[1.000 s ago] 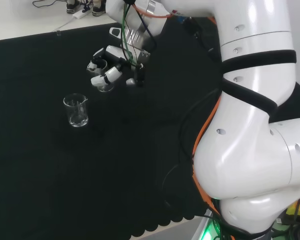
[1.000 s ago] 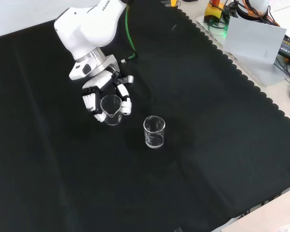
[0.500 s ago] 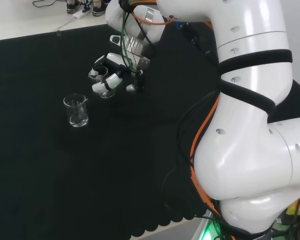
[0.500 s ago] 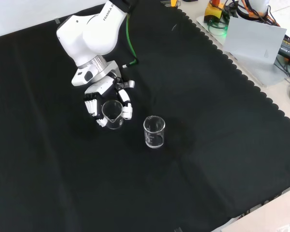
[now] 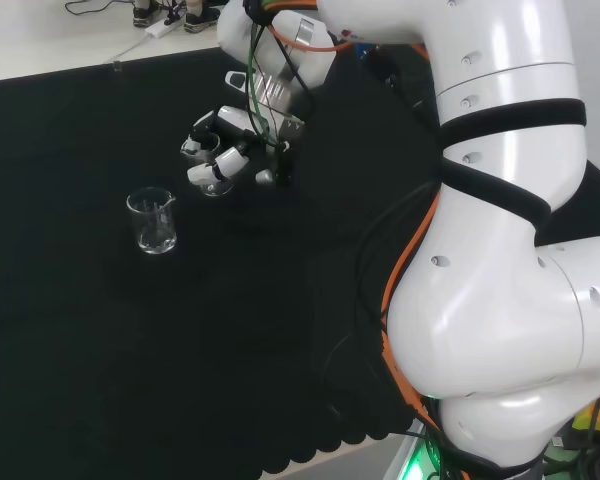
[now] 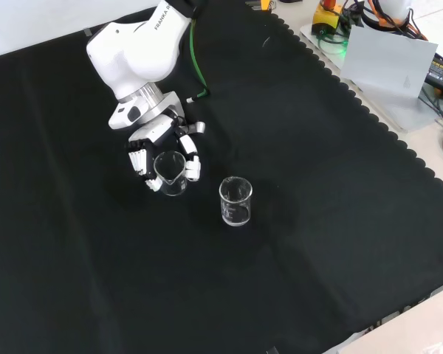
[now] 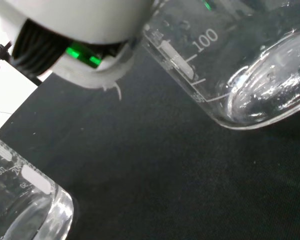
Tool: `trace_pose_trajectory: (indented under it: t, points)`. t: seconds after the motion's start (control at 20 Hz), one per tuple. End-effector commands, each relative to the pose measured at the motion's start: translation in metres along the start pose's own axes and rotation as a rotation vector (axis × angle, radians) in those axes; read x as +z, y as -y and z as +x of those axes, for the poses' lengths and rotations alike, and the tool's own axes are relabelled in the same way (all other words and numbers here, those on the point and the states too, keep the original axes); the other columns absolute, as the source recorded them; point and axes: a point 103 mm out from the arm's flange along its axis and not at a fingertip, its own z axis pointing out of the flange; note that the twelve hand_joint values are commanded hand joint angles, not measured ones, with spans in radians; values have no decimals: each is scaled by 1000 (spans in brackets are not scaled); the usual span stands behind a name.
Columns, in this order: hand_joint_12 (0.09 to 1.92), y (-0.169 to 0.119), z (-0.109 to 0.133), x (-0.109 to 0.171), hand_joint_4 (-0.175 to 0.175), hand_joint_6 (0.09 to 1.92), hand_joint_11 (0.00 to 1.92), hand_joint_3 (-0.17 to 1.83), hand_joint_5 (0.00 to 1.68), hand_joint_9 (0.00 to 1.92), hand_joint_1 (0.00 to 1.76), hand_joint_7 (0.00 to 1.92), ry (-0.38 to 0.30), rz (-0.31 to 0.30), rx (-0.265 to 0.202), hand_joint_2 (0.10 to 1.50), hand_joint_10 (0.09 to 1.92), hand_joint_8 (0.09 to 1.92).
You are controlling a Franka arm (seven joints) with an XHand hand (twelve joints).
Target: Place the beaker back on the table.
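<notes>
1. In the front view, the hand is at the left part of the black surface. Its fingers and thumb are curled around a clear beaker, so the hand is clamped on it.
2. This held beaker is upright, or nearly so, with its spout toward the camera. In the wrist view its base is a little tilted and seems to hang just above the cloth, not touching it. I judge the beaker is low but not yet set down.
3. To the right of it in the front view, a second beaker stands alone on the surface, near the held one but apart from it. Nothing touches it.
4. As I judge it, the carrying part is almost finished. What is left: to bring the base flat onto the cloth, to open the fingers, and to draw the hand away without knocking the glass.
5. The free place under the held beaker looks enough for it.
</notes>
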Motion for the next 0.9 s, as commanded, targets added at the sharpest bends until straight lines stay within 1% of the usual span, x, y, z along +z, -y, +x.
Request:
trace_pose_trajectory:
  t: [0.05,0.15,0.3,0.35,0.4,0.45,0.55,0.6,0.65,0.7,0.8,0.9]
  points:
    - [761,1,-2,-1,-175,717,1227,756,1251,1389,1431,1253,-3,-6,6,573,526,806]
    - [761,2,-2,-1,-175,717,1227,754,1251,1388,1431,1254,-2,-10,9,574,524,806]
    - [762,2,-3,2,-175,717,1227,743,1249,1380,1430,1257,-17,-6,12,581,528,800]
    - [768,3,-4,2,-175,786,1228,796,1210,1413,1434,1306,-25,-5,12,548,500,758]
    - [787,0,-3,6,-164,843,1223,878,1197,1449,1396,1377,-29,1,12,508,509,678]
    - [810,-1,-2,8,-146,868,1214,930,1198,1460,1364,1427,-35,4,9,483,538,616]
    - [870,1,-4,6,-163,793,1111,640,1182,1384,1318,1309,-50,11,7,669,559,664]
    - [934,2,-4,5,-129,808,1009,582,1093,1328,1347,1313,-50,17,5,686,556,616]
    - [1007,3,-4,5,-85,855,899,611,997,1273,1313,1282,-39,26,3,637,554,600]
    - [1072,4,-3,5,-55,900,813,669,924,1231,1279,1242,-27,34,-1,582,556,616]
    - [1182,4,-2,5,-24,953,636,762,812,1144,1236,1142,-12,44,-4,511,557,666]
    - [1248,4,-1,5,-13,972,514,806,753,1087,1217,1071,-4,48,-7,483,559,700]
